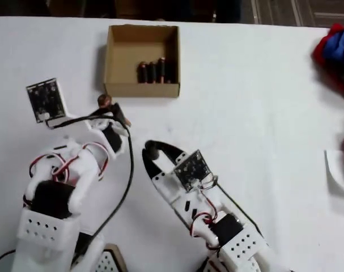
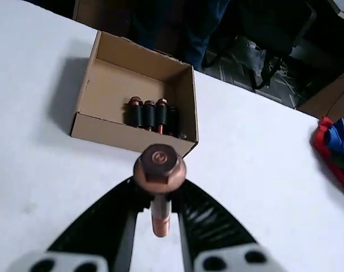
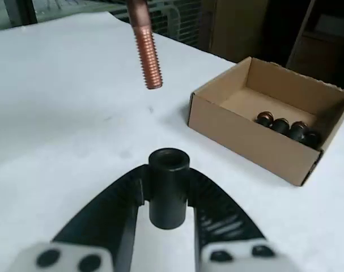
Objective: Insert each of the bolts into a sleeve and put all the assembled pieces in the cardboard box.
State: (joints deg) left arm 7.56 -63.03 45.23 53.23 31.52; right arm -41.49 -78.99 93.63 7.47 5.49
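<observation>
Since its bore had to face up to take a thread, the right arm's jaws were clenched on the black sleeve point(image 3: 168, 187), holding it upright over the white surface point(image 1: 262, 113). At about ten o'clock from it, the left arm's jaws gripped the copper bolt point(image 2: 159, 167) just under its head, shank hanging down, seemingly ready to line up over that bore. Farther off, at twelve o'clock, the cardboard box point(image 1: 142, 89) held a row of assembled pieces point(image 2: 152, 115); this pair looked like the last.

White table point(image 1: 262, 113), evenly lit. Red and blue cloth point(image 1: 333, 48) bunched at its right edge. Grey floor point(image 1: 285, 11) beyond the far edge. Brown furniture point(image 3: 234, 28) stands behind.
</observation>
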